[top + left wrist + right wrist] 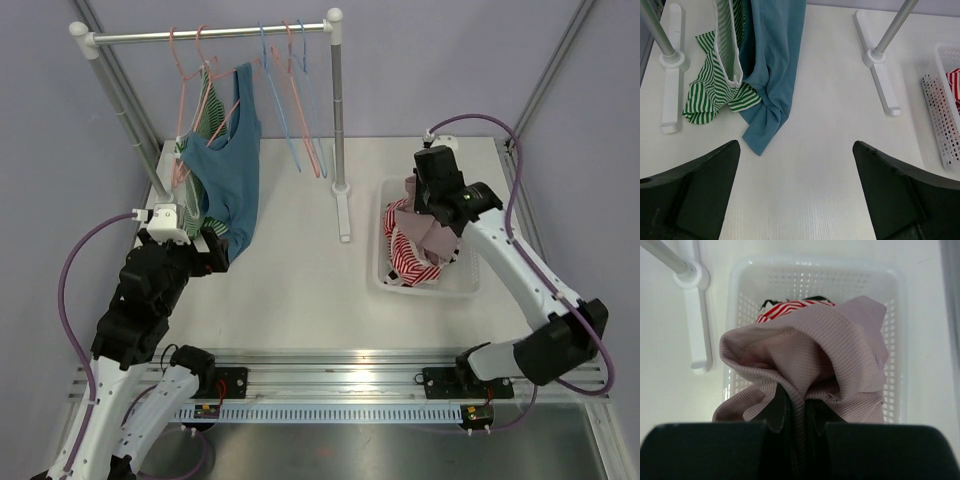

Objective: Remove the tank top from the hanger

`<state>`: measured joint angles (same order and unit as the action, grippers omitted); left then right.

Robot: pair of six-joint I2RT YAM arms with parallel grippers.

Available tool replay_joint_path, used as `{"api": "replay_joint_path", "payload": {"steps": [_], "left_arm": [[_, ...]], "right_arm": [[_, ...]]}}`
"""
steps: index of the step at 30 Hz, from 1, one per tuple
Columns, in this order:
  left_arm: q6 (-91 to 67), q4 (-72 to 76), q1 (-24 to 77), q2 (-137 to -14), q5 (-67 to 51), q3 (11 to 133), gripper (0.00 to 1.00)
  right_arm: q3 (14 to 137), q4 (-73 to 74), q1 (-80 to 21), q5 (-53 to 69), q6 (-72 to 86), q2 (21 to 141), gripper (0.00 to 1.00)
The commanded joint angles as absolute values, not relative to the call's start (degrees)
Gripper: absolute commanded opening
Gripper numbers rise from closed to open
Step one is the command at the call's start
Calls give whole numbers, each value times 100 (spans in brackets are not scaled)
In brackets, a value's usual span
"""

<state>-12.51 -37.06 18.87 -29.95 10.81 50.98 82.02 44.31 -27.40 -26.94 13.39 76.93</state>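
The left claw (pixel 796 146) is released, its jaws spread as wide as they go, and holds nothing. It sits well above the worktop (pixel 300 290), facing the rack. The bottom corner of the blue tank top (pixel 235 170) lies below and beyond its left finger (pixel 705 175), with a sliver of bare worktop showing between.

The right claw (pixel 797 407) is clenched on a fold of a pale pink ribbed garment (pixel 810 350). The cloth bunches up over the fingers and hangs above the white perforated basket (pixel 815 265). A red-and-white striped garment (pixel 790 307) lies in that basket beneath it.

Further back, the blue tank top is still on the rack, hanging from a pink hanger (pixel 185 60) on the left half of the rail (pixel 210 33). Its long axis runs up and down, straps at the top and hem at the bottom. The lower edge reaches the worktop and crumples there, trailing toward the left claw. Touching it on the left hangs a green-and-white striped top (pixel 205 115), whose hem also pools on the worktop beside the rack's left foot (pixel 670 95). Several bare hangers (pixel 295 90), pink and blue, hang on the right half of the rail, near the right post (pixel 337 110).
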Motion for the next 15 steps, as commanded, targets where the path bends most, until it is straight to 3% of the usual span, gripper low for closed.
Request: {"api": "replay_joint_path", "payload": {"steps": [1,9,12,15], "left_arm": [[-1318,-3384,1907,-2936,1151,5098,99],[-1353,-3410,1907,-2927,1230,5115,99],[-1459,-3436,1907,-2857,1537,5142,99],[-1520,-3567,1907,-2830,1687,5290,99]], "right_arm": [[7648,3465,-2356,-1364,1625,8252,0],[7014,3085,-1723,-545,2135,10097,1],[6768,2971,-1679,-562,2381,10344,8],[6671,2953,-1661,-650,2452,10223,21]]}}
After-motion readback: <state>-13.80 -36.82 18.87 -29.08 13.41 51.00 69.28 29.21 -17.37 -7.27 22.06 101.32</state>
